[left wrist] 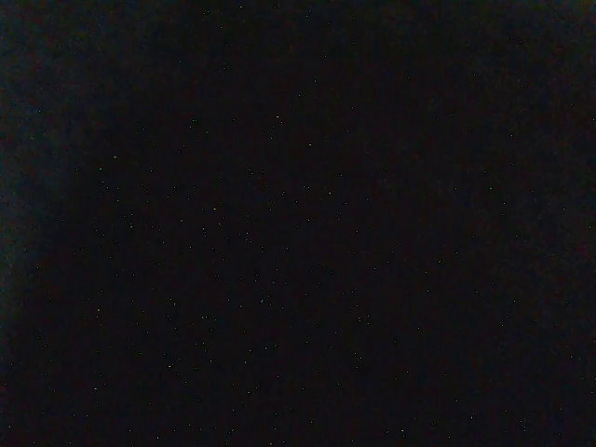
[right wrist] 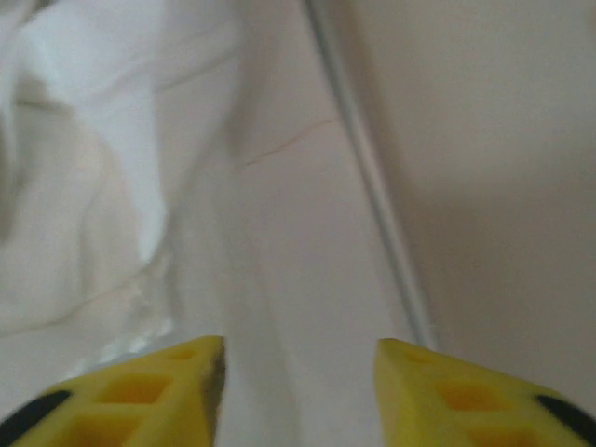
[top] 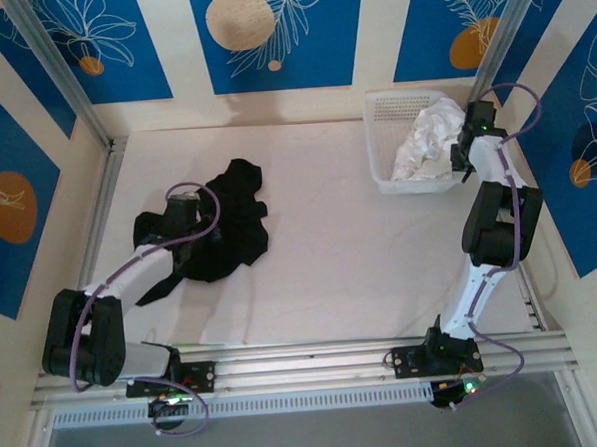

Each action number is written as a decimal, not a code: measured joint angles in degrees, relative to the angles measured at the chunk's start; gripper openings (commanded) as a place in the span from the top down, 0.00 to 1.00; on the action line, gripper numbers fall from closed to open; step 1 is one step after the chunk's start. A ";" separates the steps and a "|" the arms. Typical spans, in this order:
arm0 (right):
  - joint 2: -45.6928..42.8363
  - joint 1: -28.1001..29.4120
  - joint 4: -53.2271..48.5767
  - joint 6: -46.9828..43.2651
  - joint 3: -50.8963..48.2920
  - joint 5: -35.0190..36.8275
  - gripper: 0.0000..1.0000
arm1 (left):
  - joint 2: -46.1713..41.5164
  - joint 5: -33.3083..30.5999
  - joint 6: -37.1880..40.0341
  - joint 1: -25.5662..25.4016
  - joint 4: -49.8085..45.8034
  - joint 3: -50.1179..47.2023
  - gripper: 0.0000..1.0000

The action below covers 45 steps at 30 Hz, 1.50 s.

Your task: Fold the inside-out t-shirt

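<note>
left claw (top: 183, 208) clenched, pressed down into crumpled black t-shirt (top: 240, 219), right claw (right wrist: 298, 352) released, fingers apart over white cloth (top: 423, 147) in basket (top: 376, 144) at table (top: 330, 252) corner

t-shirt (top: 234, 227): on table (top: 360, 250), left half | basket (top: 388, 119): far right corner | other garment (top: 425, 147): in basket

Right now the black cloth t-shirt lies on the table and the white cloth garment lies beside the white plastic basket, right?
No. The white cloth garment lies inside the white plastic basket, not beside it; the top external view shows this. The black cloth t-shirt is on the table.
</note>
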 measured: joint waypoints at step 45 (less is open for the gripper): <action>10.93 12.00 -4.46 2.93 15.23 -12.31 0.25 | 0.02 6.34 3.54 -5.01 0.79 1.99 1.00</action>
